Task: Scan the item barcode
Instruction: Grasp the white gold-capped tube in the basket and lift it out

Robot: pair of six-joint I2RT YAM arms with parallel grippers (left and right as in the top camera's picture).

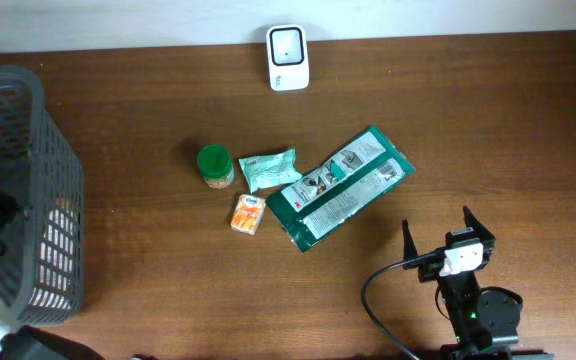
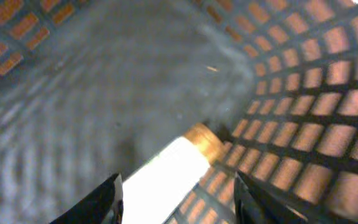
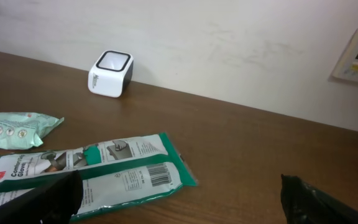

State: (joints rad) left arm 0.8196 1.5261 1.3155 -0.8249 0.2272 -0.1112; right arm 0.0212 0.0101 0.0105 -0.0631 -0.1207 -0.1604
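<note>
here, overhead: on the tabletop (image 1: 148,120) lay a green packet (image 1: 343,188), mint pouch (image 1: 268,169), orange pack (image 1: 249,213) and green-lidded jar (image 1: 214,166); the scanner (image 1: 288,57) stood by the far edge; the right end effector (image 1: 446,236) gaped empty.
left wrist: inside the basket (image 2: 303,93), the left end effector (image 2: 179,202) straddled a white tube (image 2: 166,177); grip uncertain.
right wrist: the packet's barcode (image 3: 159,173) faced up.

Surroundings: table, wall, wall panel.
Brown wooden table (image 1: 468,120) spreads ahead of the right pincer (image 1: 436,218); pale wall (image 3: 229,37) rises beyond its far edge, small panel (image 3: 357,56) mounted up-right.
</note>
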